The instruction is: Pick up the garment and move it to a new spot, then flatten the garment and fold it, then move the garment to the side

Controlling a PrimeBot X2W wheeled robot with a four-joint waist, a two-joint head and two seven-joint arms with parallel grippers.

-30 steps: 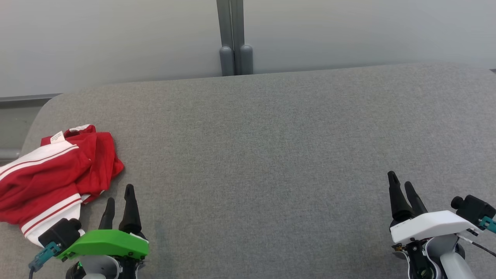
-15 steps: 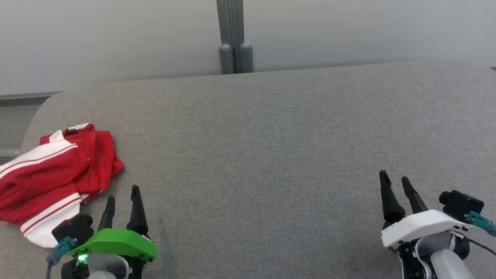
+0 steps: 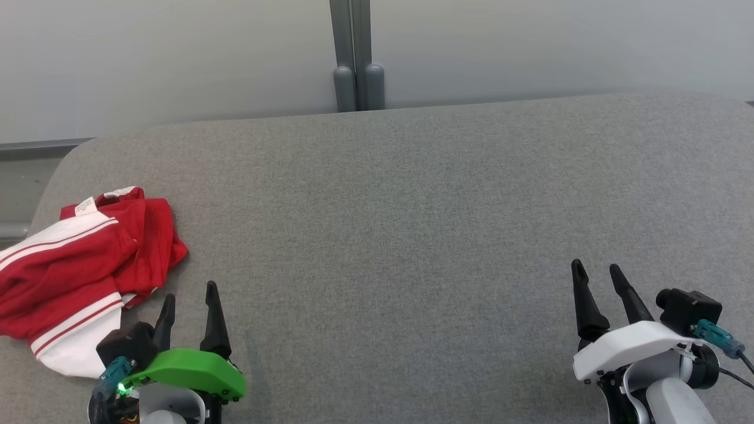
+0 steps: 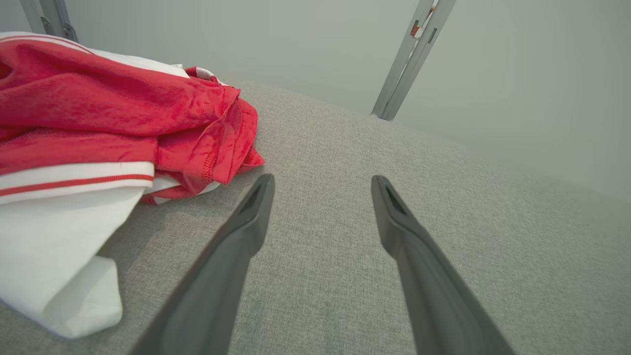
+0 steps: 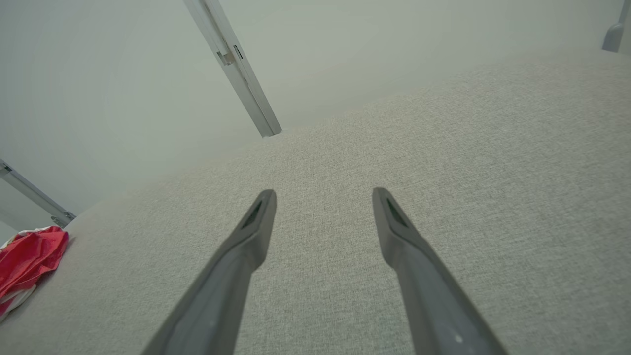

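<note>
Red-and-white: leaves the crumpled cloth garment (image 3: pixel 76 259) unmoved at the left end of the grey fabric worktop (image 3: pixel 383 206). Nudges the green left hand (image 3: pixel 189 291) rightward beside it, the white right hand (image 3: pixel 595 266) inward (both splayed, empty). Still awaits pickup.

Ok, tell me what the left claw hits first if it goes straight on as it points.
The left claw would probably meet bare grey cushion first; the red garment lies just left of its line, though depth is unclear.

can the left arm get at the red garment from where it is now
Probably yes: the left gripper is open, holds nothing, and sits just beside the red garment with nothing standing between them.
</note>
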